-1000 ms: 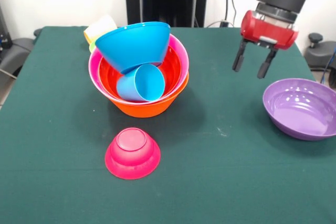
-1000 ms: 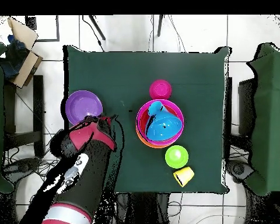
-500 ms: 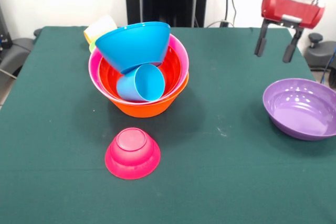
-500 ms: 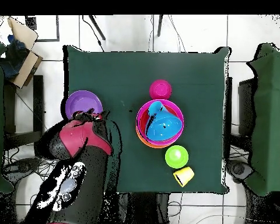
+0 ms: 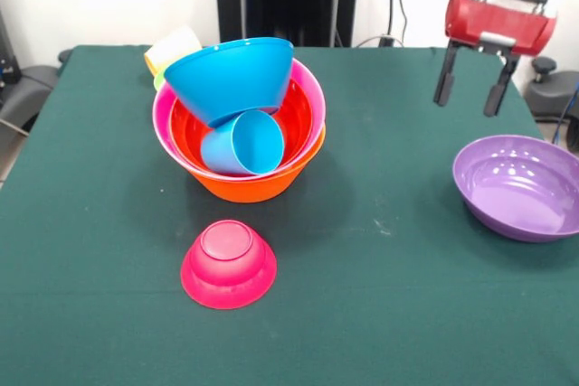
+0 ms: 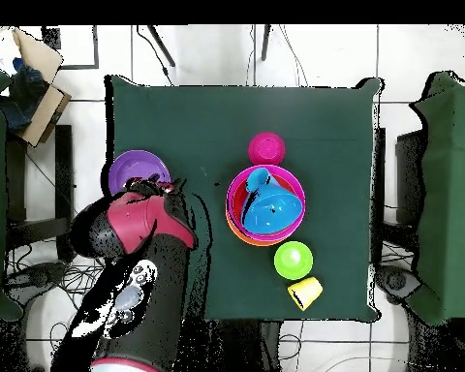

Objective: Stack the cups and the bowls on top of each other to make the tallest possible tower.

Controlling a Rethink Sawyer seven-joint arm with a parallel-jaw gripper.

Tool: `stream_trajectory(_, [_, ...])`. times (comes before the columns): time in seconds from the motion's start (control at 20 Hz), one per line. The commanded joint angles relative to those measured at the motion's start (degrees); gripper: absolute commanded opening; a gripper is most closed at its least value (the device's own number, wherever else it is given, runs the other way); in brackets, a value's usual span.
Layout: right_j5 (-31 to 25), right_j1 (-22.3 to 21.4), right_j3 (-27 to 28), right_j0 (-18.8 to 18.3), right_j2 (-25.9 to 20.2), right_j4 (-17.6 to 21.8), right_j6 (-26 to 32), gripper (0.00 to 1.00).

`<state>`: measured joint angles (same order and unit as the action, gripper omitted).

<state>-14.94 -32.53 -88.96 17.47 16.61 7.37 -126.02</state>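
Pincer (image 5: 467, 88), released and empty, poised above the far rim of the purple bowl (image 5: 519, 186) at bench (image 5: 380, 314) right, likely to fetch it for the tower (image 5: 240, 128) at centre-left.

From the front, the yellow-orange cup (image 5: 173, 48) near the tabletop's far left corner was mostly in view, the green bowl mostly hidden behind the tower (image 5: 240, 124). The purple bowl (image 5: 518, 185) was cut off at the right edge; overhead, the arm (image 6: 130, 281) covered part of it.
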Motion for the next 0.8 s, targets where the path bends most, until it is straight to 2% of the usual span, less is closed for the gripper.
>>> stream_trajectory(0.05, [1.3,7.7,5.4,-1.6,-6.9,0.6,-2.7,1.0])
stream_trajectory(0.25, [-2.3,5.8,4.1,-2.2,-9.0,0.9,-0.5,1.0])
stream_trajectory(0.35, [-3.1,3.4,1.6,-0.4,-7.7,1.4,-1.0,1.0])
stream_trajectory(0.55, [4.7,-0.9,-3.8,7.0,-0.2,3.6,-6.0,1.0])
stream_trajectory(0.7, [11.4,0.4,-4.5,13.3,6.8,4.2,-8.7,1.0])
stream_trajectory(0.8, [16.2,2.5,-4.4,16.7,10.8,3.0,-9.9,1.0])
